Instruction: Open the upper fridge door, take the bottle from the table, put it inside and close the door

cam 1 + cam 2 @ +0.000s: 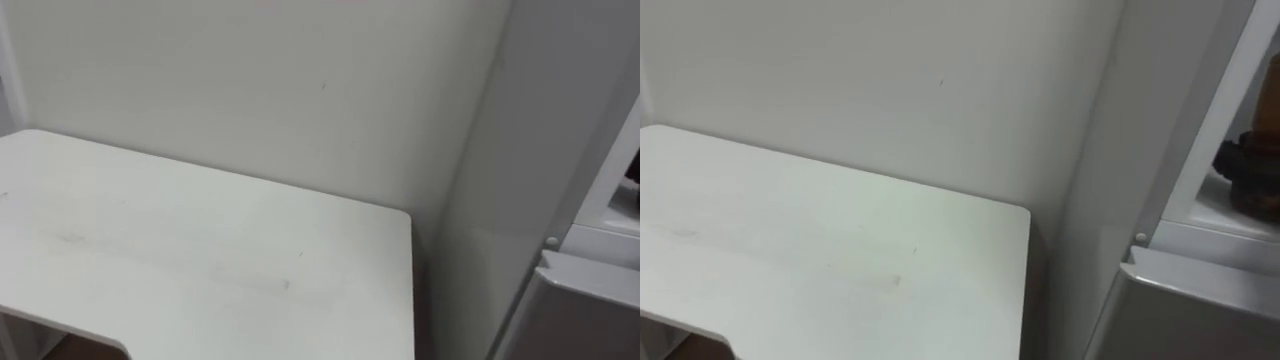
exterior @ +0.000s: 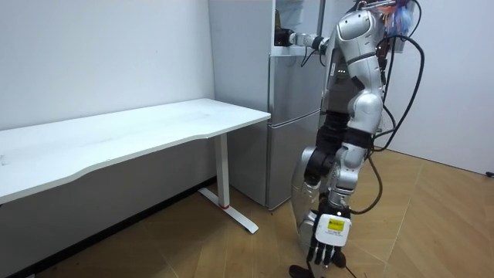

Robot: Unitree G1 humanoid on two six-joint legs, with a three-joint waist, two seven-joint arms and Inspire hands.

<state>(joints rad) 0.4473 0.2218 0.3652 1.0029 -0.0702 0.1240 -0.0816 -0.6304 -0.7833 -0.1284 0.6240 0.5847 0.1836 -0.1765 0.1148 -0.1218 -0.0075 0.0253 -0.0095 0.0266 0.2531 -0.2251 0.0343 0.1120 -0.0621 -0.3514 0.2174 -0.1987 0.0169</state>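
Observation:
I stand in front of the tall grey fridge (image 2: 287, 131), whose upper compartment (image 1: 1240, 225) is open. My right arm reaches level into it. My right hand (image 2: 292, 37) is inside, its dark fingers (image 1: 1240, 175) curled round a dark brownish bottle (image 1: 1268, 100) just above the white shelf. In the room view the bottle (image 2: 279, 34) stands upright at the compartment's front. My left hand (image 2: 327, 245) hangs by my leg with relaxed fingers, holding nothing.
A long white table (image 1: 200, 250) stands against the wall to the left of the fridge; its right end nearly meets the fridge's side wall (image 1: 1110, 200). The shut lower fridge door (image 1: 1200, 310) lies below the opening. The floor is wooden (image 2: 432, 224).

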